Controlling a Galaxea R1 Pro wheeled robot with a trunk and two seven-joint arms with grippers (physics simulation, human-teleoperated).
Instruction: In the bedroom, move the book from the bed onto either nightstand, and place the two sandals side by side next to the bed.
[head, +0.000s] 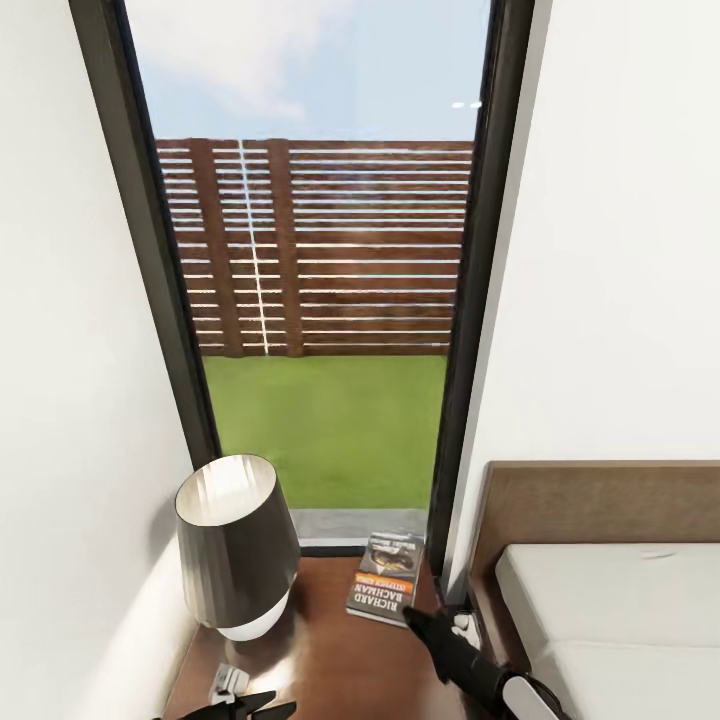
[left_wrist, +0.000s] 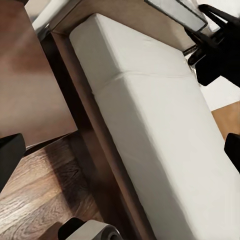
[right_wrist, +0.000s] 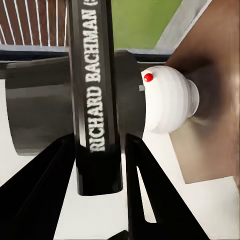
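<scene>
The book (head: 386, 580) is held in the right claw above the nightstand (head: 320, 650), at the back edge near the corner closest to the bed (head: 610, 600), its cover up and its "Richard Bachman" lettering facing away from the robot. A table lamp (head: 238, 545) with a dark shade and a white base stands on the opposite side of the same worktop, near the wall.

The right claw (head: 425, 622) sits at the book's near edge. In the right wrist view its fingers (right_wrist: 45, 190) are closed, one on each side of the book's spine (right_wrist: 95, 105), so I judge them to be pinching it. The left claw (head: 250, 705) hangs low over the worktop's front edge; its dark tips look parted, though I cannot tell this with confidence. The left wrist camera looks down on the bed's pale mattress (left_wrist: 160, 140) and dark frame.

The book still has to be lowered onto the nightstand and let go. The risk now lies in setting the book down: the thin paperback could land too near the bed-side edge and tip off. A sideways swing of the arm could also clip the lamp. The sandals remain to be dealt with.
</scene>
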